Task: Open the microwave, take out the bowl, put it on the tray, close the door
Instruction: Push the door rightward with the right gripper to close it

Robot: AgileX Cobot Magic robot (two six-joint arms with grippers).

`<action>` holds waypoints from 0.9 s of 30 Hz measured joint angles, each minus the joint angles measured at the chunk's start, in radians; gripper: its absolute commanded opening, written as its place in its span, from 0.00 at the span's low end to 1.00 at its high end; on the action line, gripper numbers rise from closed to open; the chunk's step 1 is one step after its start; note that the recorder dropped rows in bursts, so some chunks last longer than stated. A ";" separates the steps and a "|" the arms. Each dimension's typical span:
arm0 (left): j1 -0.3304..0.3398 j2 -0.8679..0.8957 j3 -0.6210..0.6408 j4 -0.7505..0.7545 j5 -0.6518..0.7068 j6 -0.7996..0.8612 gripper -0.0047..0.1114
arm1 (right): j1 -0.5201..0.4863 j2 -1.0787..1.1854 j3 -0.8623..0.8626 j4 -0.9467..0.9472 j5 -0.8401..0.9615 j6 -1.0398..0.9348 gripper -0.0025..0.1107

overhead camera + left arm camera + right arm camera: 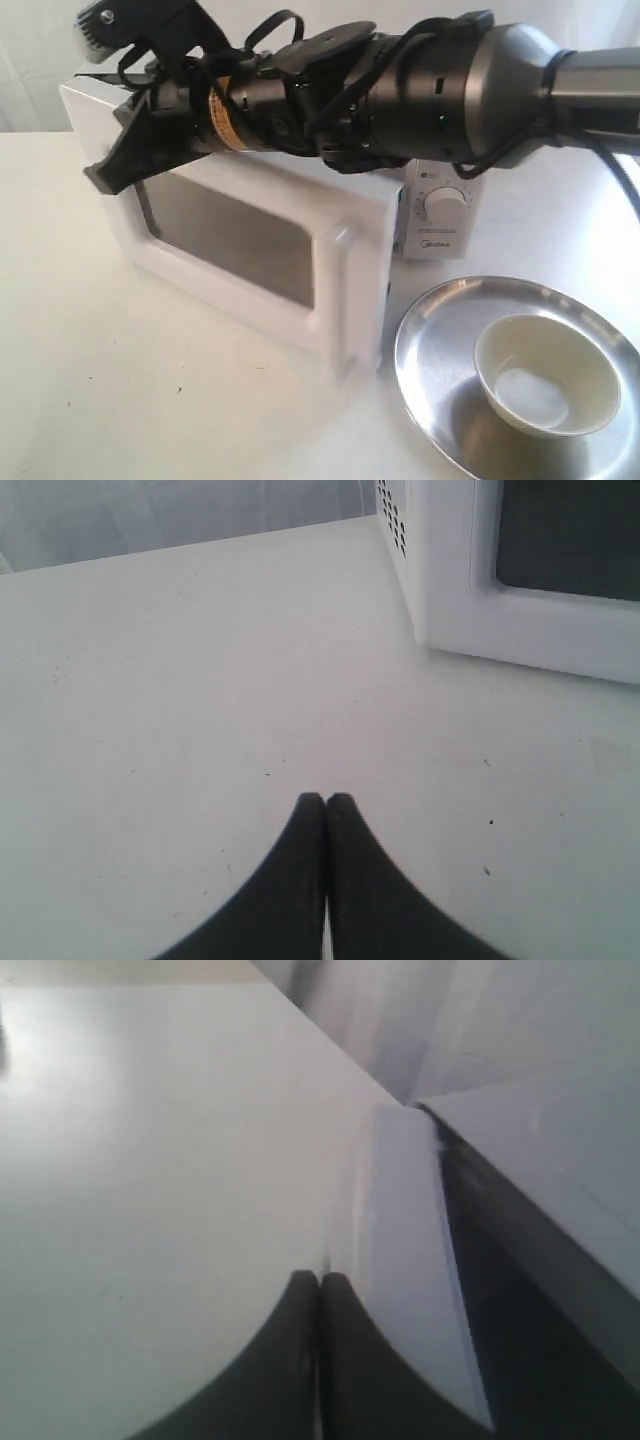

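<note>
1. Your left gripper (325,800) hovers over the white bench (150,680), its black fingers (300,860) pressed together and holding nothing.
2. The white boxy microwave (440,215) has its white windowed door (250,250) ajar. Your right gripper (318,1280) (fingers together too) sits at the door's top edge.
3. The small cream bowl (548,375) rests on the round steel tray (430,340).

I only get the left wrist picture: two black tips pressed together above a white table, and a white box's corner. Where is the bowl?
Observer: The bowl sits on the tray, beside the microwave.
Visitor: Is the door shut?
Observer: No, the door stands ajar.
Visitor: And the other hand?
Observer: The right hand is shut, beside the door's top edge.
</note>
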 measured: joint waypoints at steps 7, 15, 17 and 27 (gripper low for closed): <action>0.000 0.000 0.000 0.000 0.000 0.000 0.04 | -0.005 -0.225 0.184 -0.002 -0.237 0.094 0.02; 0.000 0.000 0.000 0.000 0.000 0.000 0.04 | -0.009 -0.197 0.379 -0.046 0.248 0.071 0.02; 0.000 0.000 0.000 0.000 0.000 0.000 0.04 | -0.022 -0.169 0.387 -0.048 0.364 0.039 0.02; 0.000 0.000 0.000 0.000 0.000 0.000 0.04 | -0.045 -0.038 0.413 -0.013 0.715 -0.028 0.02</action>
